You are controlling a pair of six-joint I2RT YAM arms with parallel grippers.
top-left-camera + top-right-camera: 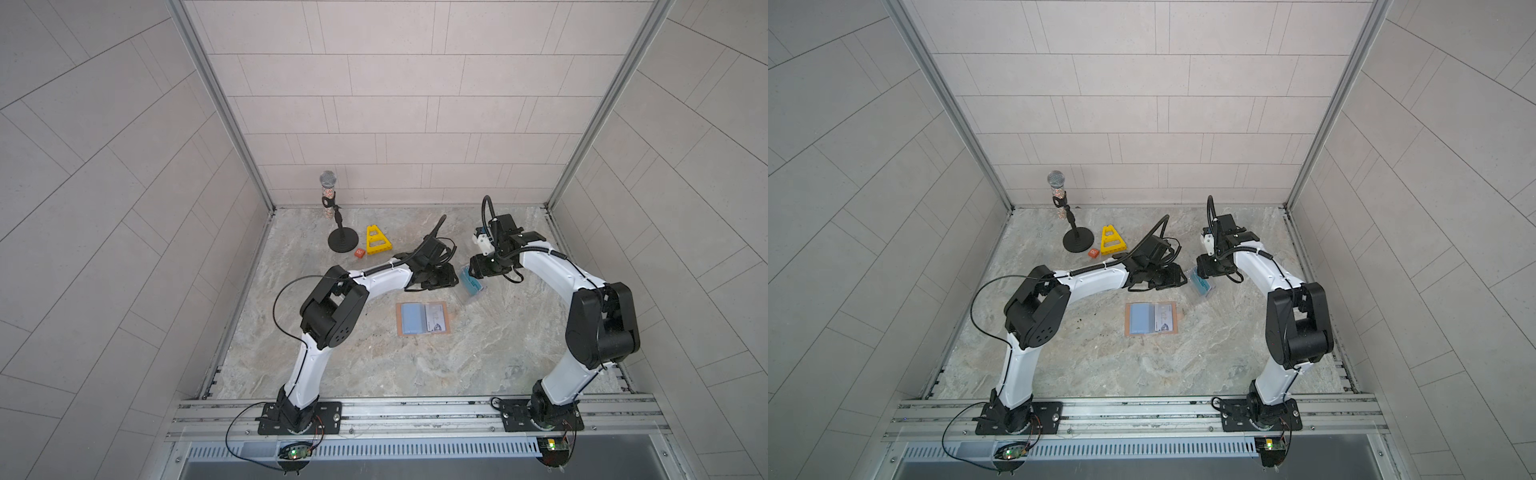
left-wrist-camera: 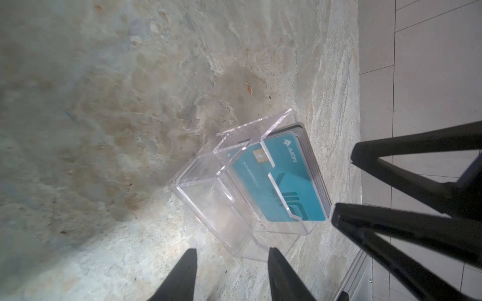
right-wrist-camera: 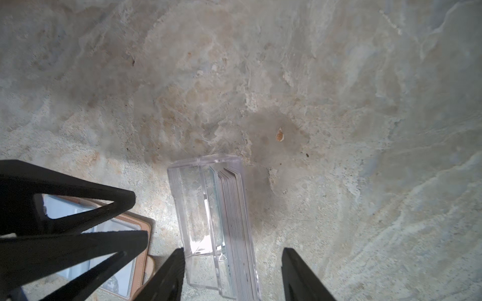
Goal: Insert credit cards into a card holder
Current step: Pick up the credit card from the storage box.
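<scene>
Many credit cards, teal foremost (gold chip)

The left arm and right arm had glossy white links between bulky black joint housings. A ribbed black cable ran along each forearm. Black base plates carried silver screws. The left gripper had matte black tapering fingers.
</scene>
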